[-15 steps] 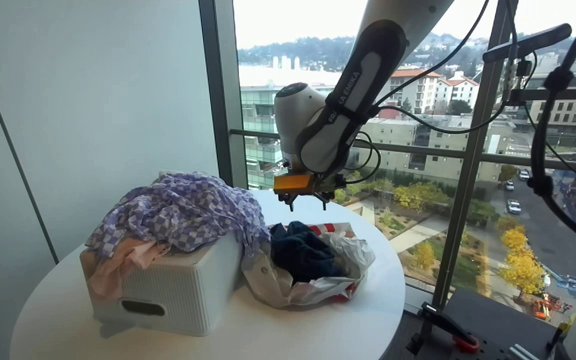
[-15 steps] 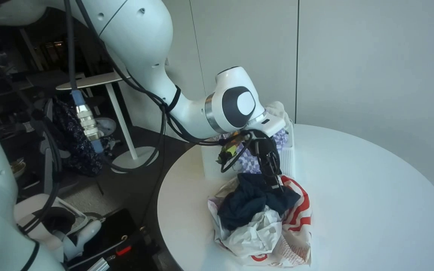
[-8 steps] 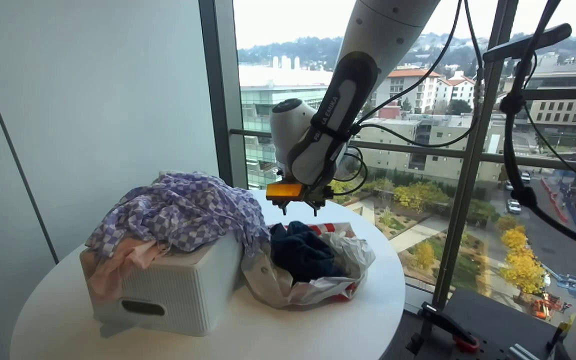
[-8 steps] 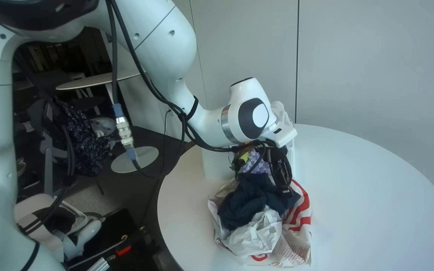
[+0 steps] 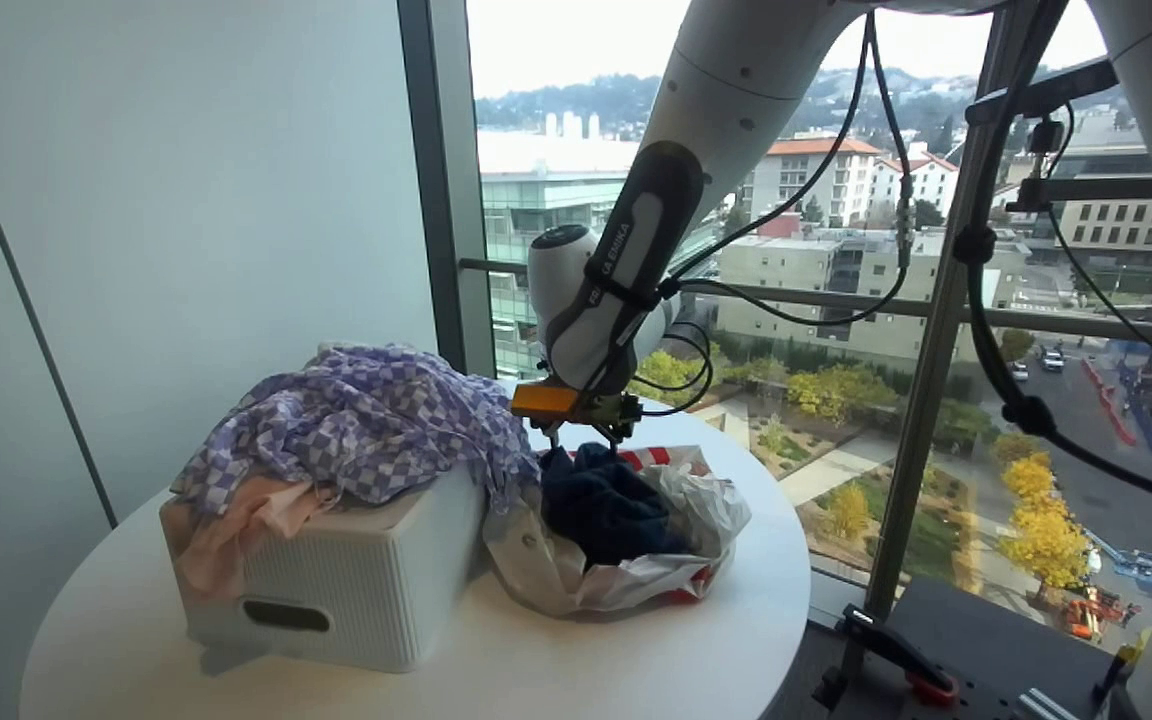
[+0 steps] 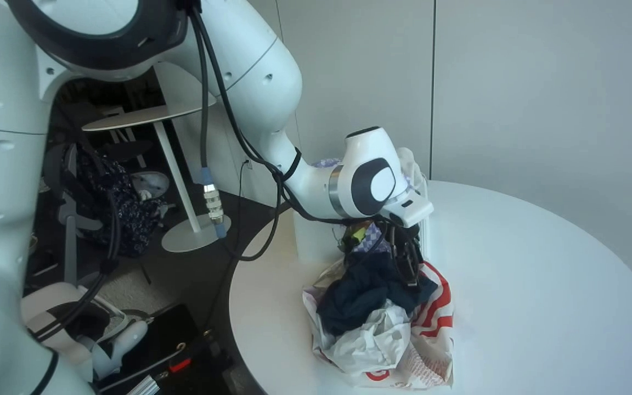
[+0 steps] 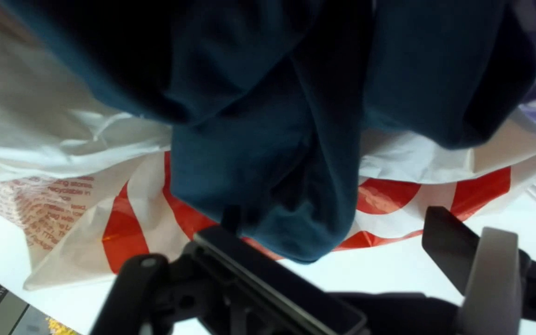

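A dark blue cloth lies crumpled in an open white and red plastic bag; both exterior views show them. My gripper points down over the cloth's back edge, fingers spread wide. In the wrist view the gripper is open with a fold of the blue cloth reaching toward the space between its fingers. One fingertip looks close to the cloth; whether it touches, I cannot tell. Beside the bag, a purple checked cloth and a peach cloth are heaped on a white ribbed box.
Bag and box stand on a round white table. Behind the arm is a large window with a metal frame; a pale wall backs the table. A smaller round table stands farther off. Black cables run along the arm.
The arm has come down, and the gripper has dropped from above the bag to the level of the blue cloth's top, shifting left in an exterior view. Its fingers stayed open; the cloths have not moved.
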Controlling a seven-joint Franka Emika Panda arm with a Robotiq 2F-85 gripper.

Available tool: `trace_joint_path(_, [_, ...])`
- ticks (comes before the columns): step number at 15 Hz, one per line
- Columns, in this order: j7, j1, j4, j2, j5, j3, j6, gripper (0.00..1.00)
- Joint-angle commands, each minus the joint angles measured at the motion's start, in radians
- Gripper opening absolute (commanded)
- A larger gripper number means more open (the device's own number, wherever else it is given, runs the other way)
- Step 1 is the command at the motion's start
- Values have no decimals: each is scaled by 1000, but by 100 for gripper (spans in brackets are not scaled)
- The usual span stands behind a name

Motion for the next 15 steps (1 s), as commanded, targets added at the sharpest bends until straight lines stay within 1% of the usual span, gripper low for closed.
trace_joint_path(1, [-55, 22, 30, 42, 78, -6, 16, 75])
trace_joint_path(2, [-71, 24, 24, 38, 96, -3, 14, 73])
trace_joint_path(3, [-80, 31, 17, 33, 105, -6, 15, 66])
trace_joint_path(5, [-87, 52, -4, 11, 109, -17, 15, 49])
trace_joint_path(6, [-90, 62, -14, 1, 107, -21, 11, 42])
trace_joint_path(7, [-91, 72, -21, -5, 101, -26, 6, 33])
trace_joint_path(9, [-96, 85, -39, -24, 102, -25, -12, 20])
trace_joint_path(10, [-100, 88, -50, -36, 106, -22, -24, 11])
trace_joint_path(12, [-101, 96, -76, -70, 105, -21, -46, 6])
trace_joint_path(14, [-100, 98, -110, -128, 107, -19, -93, 2])
trace_joint_path(15, [-93, 105, -131, -172, 92, -26, -141, 7])
